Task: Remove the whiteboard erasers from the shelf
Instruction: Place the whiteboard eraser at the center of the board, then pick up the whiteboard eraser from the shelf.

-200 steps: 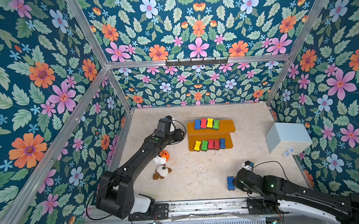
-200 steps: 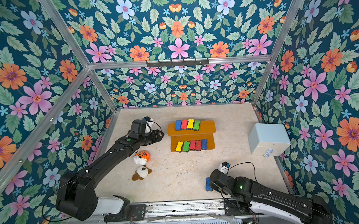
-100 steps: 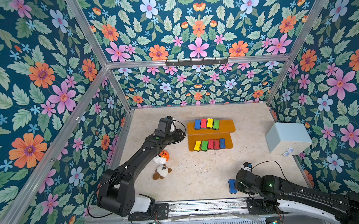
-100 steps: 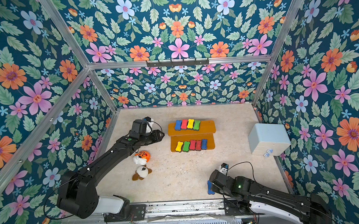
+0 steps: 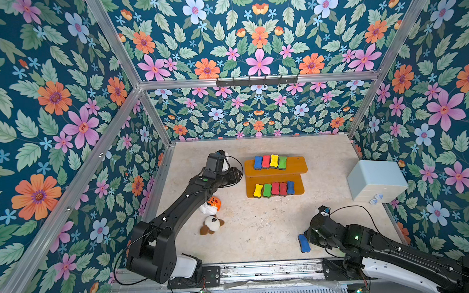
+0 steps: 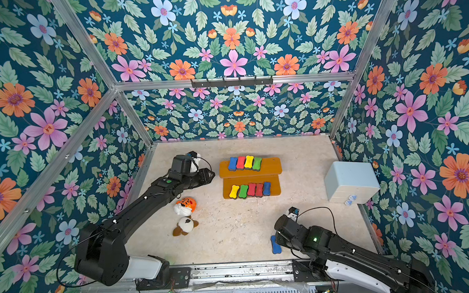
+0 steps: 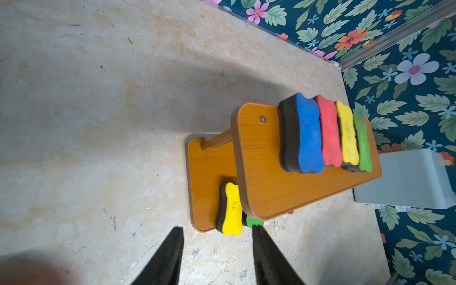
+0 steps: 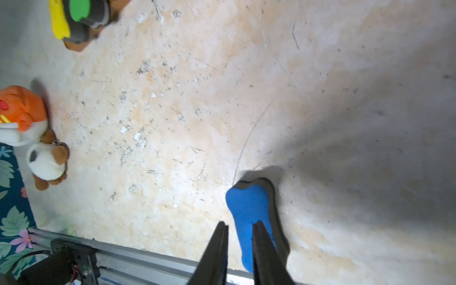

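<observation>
Near the table's [image 5: 259, 233] front edge, toward its right corner, one blue eraser [image 8: 249, 204] lies flat, off the shelf [image 5: 296, 166]. The right gripper [image 8: 239, 223] hangs low over it, jaws a little apart and not closed on it; whether a finger touches the foam I cannot tell. If one does cling, lifting away could drag the eraser over the edge onto the metal rail [image 8: 148, 259].

Nine erasers sit on the shelf, which stands midway between the side edges and nearer the back edge. Four are in the upper row [image 5: 269, 162] and five in the lower row [image 5: 274, 189], each row packed side to side. The left gripper [image 7: 217, 228] hovers empty beside the shelf's left end, jaws apart, aimed at the yellow eraser [image 7: 232, 209] that ends the lower row.

Trouble looks likelier there. The upper board stands just above that row, so a finger coming in high could strike it and shove the shelf, spilling both rows. The green eraser [image 7: 254, 220] touches the yellow one, so a finger may wedge between them and flick the green one away.
</observation>
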### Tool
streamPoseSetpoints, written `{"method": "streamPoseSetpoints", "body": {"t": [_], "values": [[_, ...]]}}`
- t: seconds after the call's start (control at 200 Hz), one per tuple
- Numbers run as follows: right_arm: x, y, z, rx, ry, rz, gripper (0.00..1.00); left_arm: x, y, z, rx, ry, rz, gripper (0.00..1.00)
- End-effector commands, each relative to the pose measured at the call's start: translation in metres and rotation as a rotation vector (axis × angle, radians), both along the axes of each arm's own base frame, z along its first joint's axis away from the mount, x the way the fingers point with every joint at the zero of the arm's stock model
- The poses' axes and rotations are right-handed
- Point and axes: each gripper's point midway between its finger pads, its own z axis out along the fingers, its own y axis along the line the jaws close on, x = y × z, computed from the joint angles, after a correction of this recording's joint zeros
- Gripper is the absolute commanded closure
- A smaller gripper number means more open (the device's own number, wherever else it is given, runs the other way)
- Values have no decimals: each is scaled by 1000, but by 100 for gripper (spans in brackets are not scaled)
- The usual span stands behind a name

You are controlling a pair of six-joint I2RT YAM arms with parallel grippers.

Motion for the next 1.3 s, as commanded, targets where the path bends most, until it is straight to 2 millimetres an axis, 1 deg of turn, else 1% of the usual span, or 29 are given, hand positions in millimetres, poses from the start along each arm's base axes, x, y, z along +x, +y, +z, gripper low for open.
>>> {"method": "streamPoseSetpoints", "body": {"t": [0.0,0.065,0.14,0.245,0.325,0.39,0.51,0.585,0.645,0.705,0.775,0.85,0.92,1.035,1.175,1.27,1.28,1.295], "values": [[22,6,22,4,-85,3,74,3,-3,7,-17,-9,-5,49],[42,17,41,44,-137,6,73,6,-6,11,-25,-15,-7,49],[68,28,57,100,-166,5,73,9,-8,14,-30,-19,-9,49],[105,41,78,166,-218,20,73,13,-11,17,-35,-24,-15,50],[133,49,101,213,-260,47,72,15,-12,19,-42,-35,-13,50],[157,49,120,222,-299,44,71,17,-13,20,-45,-36,-12,50],[195,45,143,259,-334,45,69,21,-12,15,-11,-24,-13,50],[217,38,149,257,-348,33,68,25,-12,14,-9,-28,-6,50],[232,36,155,261,-362,32,67,28,-15,14,-21,-25,-7,50],[245,36,157,254,-364,35,67,28,-18,13,-27,-16,-18,51],[258,39,159,251,-364,43,65,29,-17,12,-19,-15,-18,51],[269,43,156,247,-352,53,62,30,-15,11,-3,-18,-10,51],[278,47,149,238,-332,60,58,30,-13,11,5,-20,-9,50],[288,51,137,223,-299,68,57,30,-13,8,12,-17,-10,50],[294,55,127,226,-277,72,57,30,-12,4,23,-10,-10,50],[296,57,130,235,-281,78,58,29,-12,2,25,-7,-12,50],[298,58,118,227,-256,77,58,29,-12,2,26,-6,-11,50],[299,58,116,226,-251,77,58,29,-12,2,26,-6,-10,50]]}}
